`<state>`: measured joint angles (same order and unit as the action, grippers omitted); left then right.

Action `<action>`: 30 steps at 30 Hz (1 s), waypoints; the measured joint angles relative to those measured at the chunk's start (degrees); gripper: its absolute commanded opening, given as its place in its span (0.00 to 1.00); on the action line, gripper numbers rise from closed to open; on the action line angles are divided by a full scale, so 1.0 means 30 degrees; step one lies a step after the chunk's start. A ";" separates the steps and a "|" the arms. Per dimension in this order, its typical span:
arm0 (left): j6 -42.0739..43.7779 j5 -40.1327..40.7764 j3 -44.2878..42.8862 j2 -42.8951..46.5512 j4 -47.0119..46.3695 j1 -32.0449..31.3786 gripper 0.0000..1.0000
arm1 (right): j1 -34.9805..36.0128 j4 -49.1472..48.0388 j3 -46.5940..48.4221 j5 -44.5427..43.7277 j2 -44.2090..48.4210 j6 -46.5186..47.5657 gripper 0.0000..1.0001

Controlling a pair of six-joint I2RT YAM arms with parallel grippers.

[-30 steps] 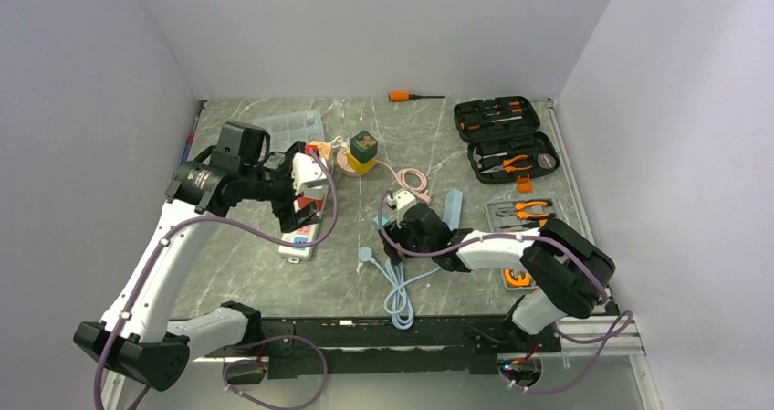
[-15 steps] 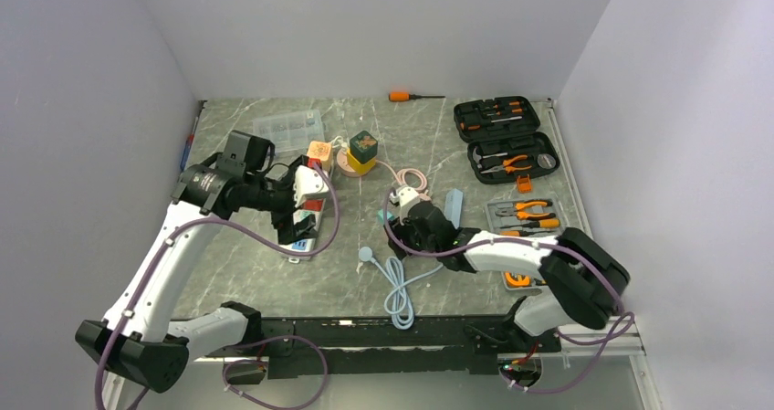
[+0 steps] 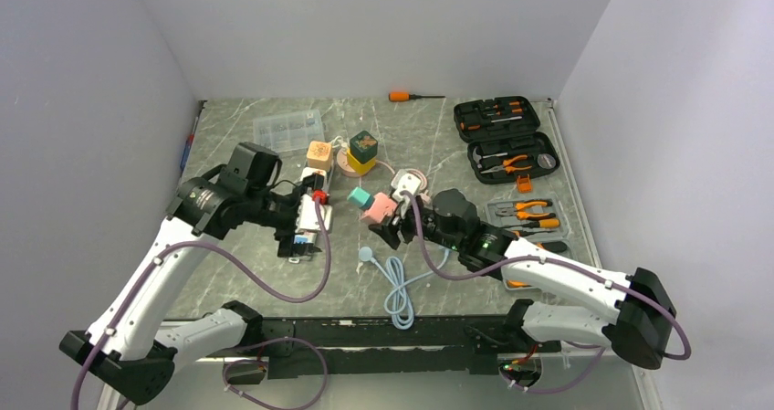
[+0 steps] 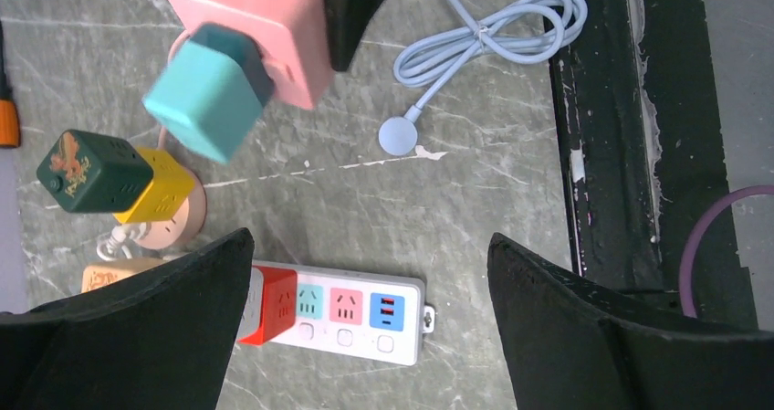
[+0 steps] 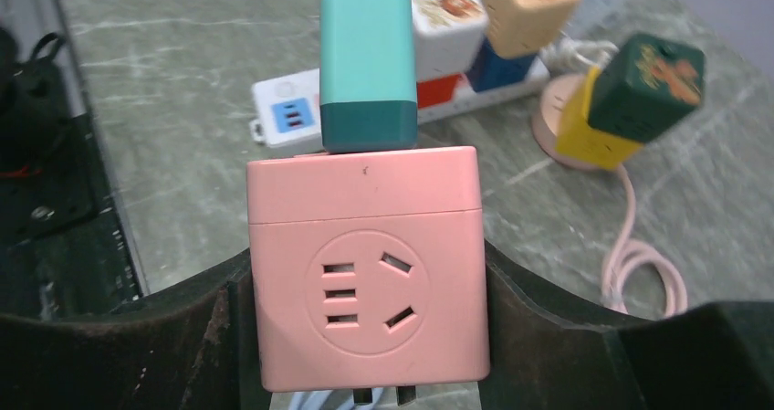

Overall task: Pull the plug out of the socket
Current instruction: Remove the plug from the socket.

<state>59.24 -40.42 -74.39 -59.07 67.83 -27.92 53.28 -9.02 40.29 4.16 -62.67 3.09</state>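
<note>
- The teal rectangular plug point(image 5: 368, 68) sits seated in one face of the pink cube socket point(image 5: 365, 264), and both are held above the grey marble surface point(image 3: 438, 145), near its middle.
- The plug's long axis runs straight out of the socket face. In the top view it points to the far left, away from the right arm and toward the white power strip point(image 4: 338, 314).
- In the right wrist view the plug points away from the camera, with its darker teal band against the socket.
- The right end effector point(image 5: 365, 287) is clamped on the pink cube, one black finger pressed to each side face.
- The left end effector point(image 4: 370, 239) has its fingers spread wide apart and hangs over the power strip.
- The plug's prongs are hidden inside the socket.
- The cube's top is cut off by the frame edge in the left wrist view.
- The plug is slightly blurred in the left wrist view.
- In the top view the left end effector covers part of the strip.
- A light-blue coiled cable point(image 3: 399, 291) lies on the surface near the arms' bases.
</note>
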 measured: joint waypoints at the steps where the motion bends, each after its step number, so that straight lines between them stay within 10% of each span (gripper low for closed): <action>1: -0.0036 0.0109 0.0000 -0.0124 -0.0168 -0.0255 0.99 | 0.0328 0.0255 0.0277 0.0270 0.0044 0.0364 0.00; 20: -0.1617 -0.0605 0.0350 -0.0692 -0.1202 -0.2295 0.99 | 0.4743 0.3388 0.2565 0.1217 0.0204 0.3432 0.00; 30: -0.1996 -0.0277 0.0328 -0.1668 -0.0838 -0.3373 0.55 | 0.4823 0.3716 0.2878 0.0641 -0.0408 0.3840 0.00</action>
<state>53.25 -41.25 -73.41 -64.07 65.32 -38.04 67.75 2.13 48.93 6.09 -63.90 14.61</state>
